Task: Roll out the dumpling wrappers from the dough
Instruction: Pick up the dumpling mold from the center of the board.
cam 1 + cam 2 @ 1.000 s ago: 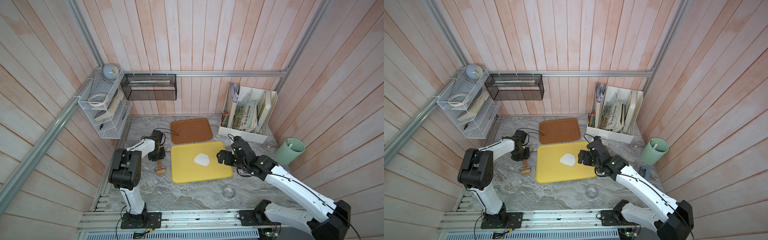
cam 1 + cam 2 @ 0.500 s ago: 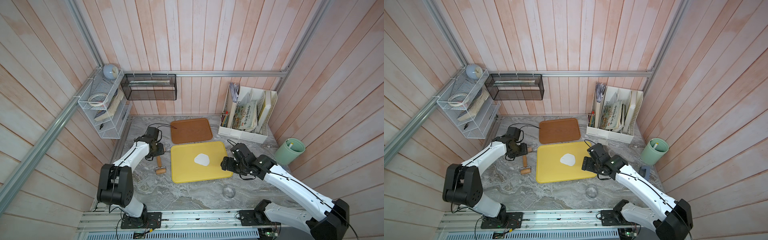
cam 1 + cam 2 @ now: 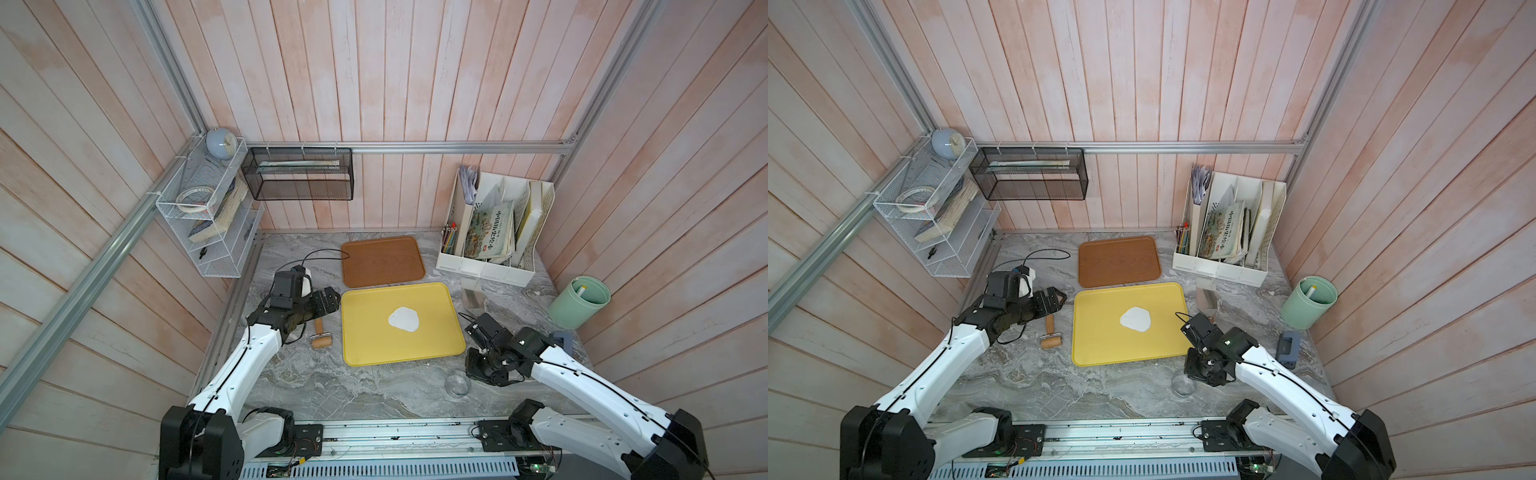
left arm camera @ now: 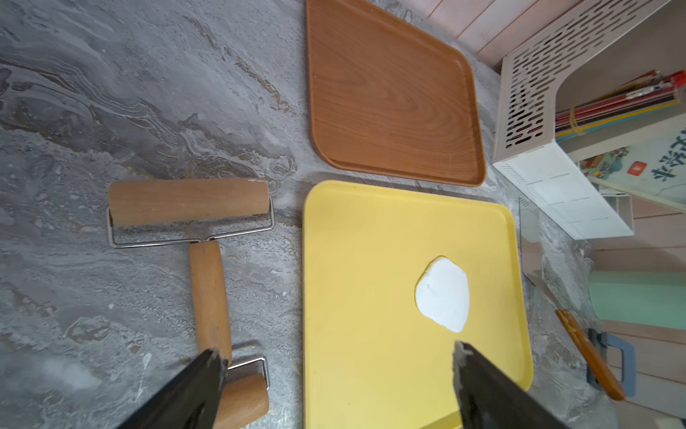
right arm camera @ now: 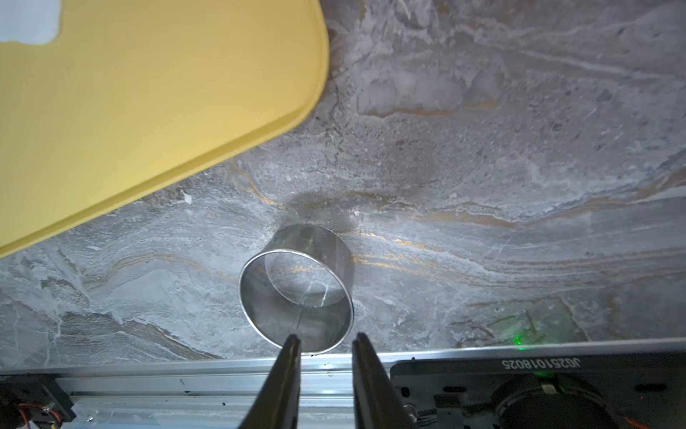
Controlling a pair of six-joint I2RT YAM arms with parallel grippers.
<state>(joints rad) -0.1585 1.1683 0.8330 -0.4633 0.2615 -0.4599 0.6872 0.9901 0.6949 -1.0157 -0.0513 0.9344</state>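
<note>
The dough [image 3: 404, 319] [image 3: 1135, 319] is a flat white blob of uneven outline lying on the yellow tray [image 3: 374, 349]. No dumpling wrappers are in view. A wooden rolling pin [image 3: 321, 336] [image 4: 208, 289] lies on the table left of the tray. My left gripper [image 3: 332, 301] [image 4: 337, 356] hovers open above the roller's handle end and the tray's edge, holding nothing. My right gripper [image 3: 1200, 370] [image 5: 326, 336] points down beside a metal ring cutter [image 3: 457, 381] [image 5: 297, 289], its fingertips at the ring's near rim. A narrow empty gap shows between the fingers.
A brown tray [image 3: 382, 261] lies behind the yellow one. A white file organizer [image 3: 490, 232] stands at the back right, with a green cup [image 3: 579, 301] and a blue object [image 3: 1288, 348] along the right side. A wooden-handled knife [image 4: 590, 353] lies right of the tray. A metal rail [image 5: 185, 375] runs along the front.
My left gripper let go of the rolling pin, opened wide and drew back. My right arm swung from the tray's right edge to the ring cutter, its jaws narrowing.
</note>
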